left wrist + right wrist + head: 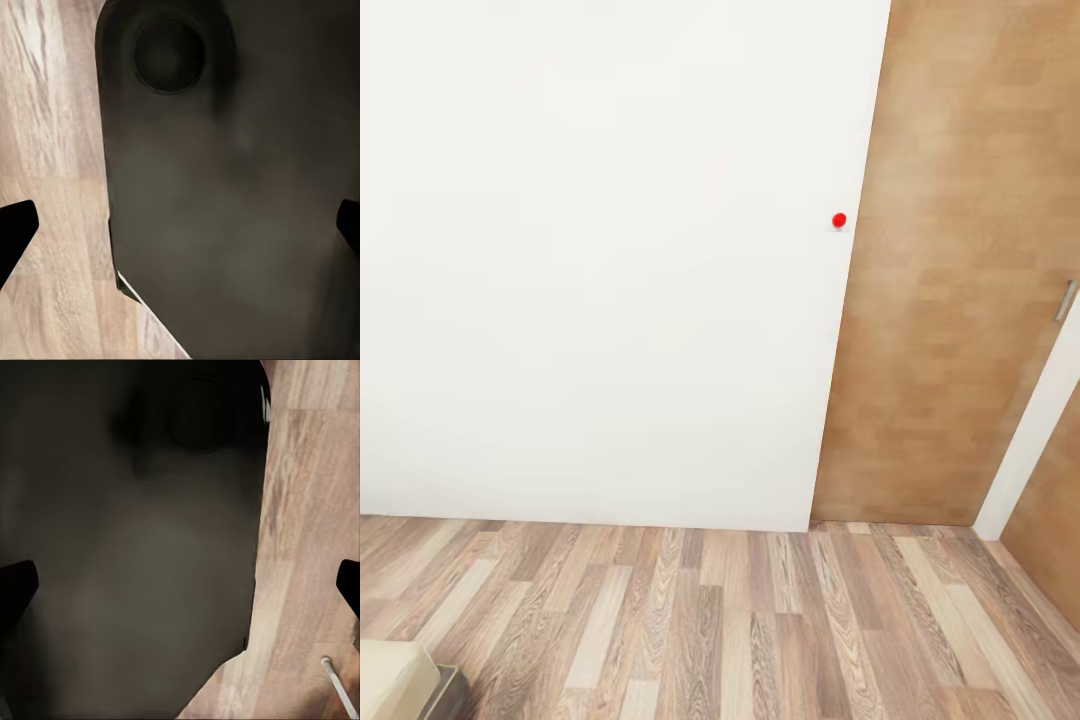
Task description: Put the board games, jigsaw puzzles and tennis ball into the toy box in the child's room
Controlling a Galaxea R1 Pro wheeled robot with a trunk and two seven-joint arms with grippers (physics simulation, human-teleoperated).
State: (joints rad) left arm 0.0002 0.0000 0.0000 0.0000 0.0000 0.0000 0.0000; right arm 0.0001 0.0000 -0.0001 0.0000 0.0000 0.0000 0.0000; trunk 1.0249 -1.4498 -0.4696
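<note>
Head view: a white wall [600,260] takes up the far left and middle, with a small red dot [839,220] near its right edge. To the right stands a wooden door [950,270] with a grey handle [1066,300] at its far right side, then a white frame strip [1032,420] and another wood panel [1055,520]. A wood-plank floor [740,620] runs along the near side. At the near left corner sits a cream bed corner [390,675] on a dark base [448,695]. No toys or toy box can be seen from here, so I cannot tell where they are.

Left wrist view: the left gripper [180,225] has its dark fingers [15,229] spread wide apart, holding nothing, over a dark robot body panel [232,195] and floor.

Right wrist view: the right gripper [180,585] likewise shows fingers [13,589] wide apart and empty, above a dark panel [127,547] and floor planks.
</note>
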